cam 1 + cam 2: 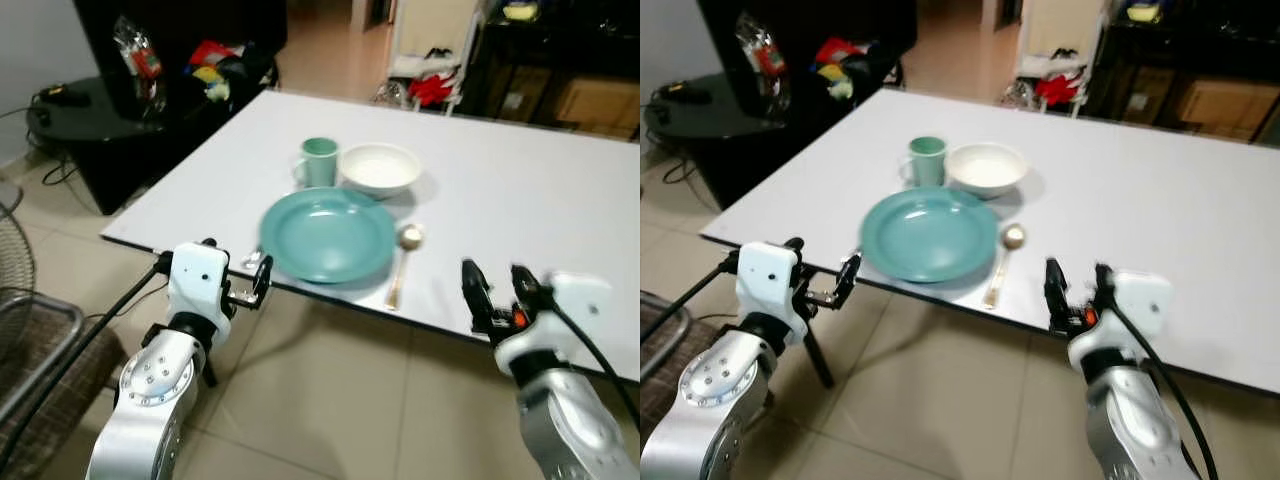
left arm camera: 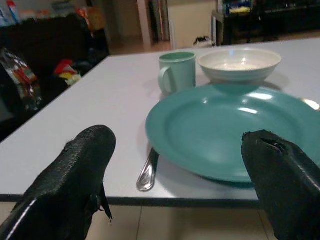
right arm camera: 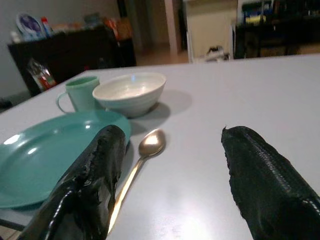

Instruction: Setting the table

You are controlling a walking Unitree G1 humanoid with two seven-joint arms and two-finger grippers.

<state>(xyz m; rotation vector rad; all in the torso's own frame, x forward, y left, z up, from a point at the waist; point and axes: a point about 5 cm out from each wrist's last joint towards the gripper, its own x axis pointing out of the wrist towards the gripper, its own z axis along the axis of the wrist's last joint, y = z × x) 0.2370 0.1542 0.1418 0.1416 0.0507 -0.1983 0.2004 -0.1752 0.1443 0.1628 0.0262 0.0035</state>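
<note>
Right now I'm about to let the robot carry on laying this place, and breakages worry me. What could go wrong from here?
The plate sits close to the table's near edge, so a nudge from the open left end effector might push it. The spoon handle reaches almost to that edge near the open right end effector, so a low approach could knock it off. The mug and bowl stand very close together; grabbing one may jostle the other.

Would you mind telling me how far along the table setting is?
Mostly done: the teal plate sits with the mug and bowl behind it, a gold spoon on its right and a silver utensil on its left. Both hands are open, holding nothing. Little visibly remains.
</note>
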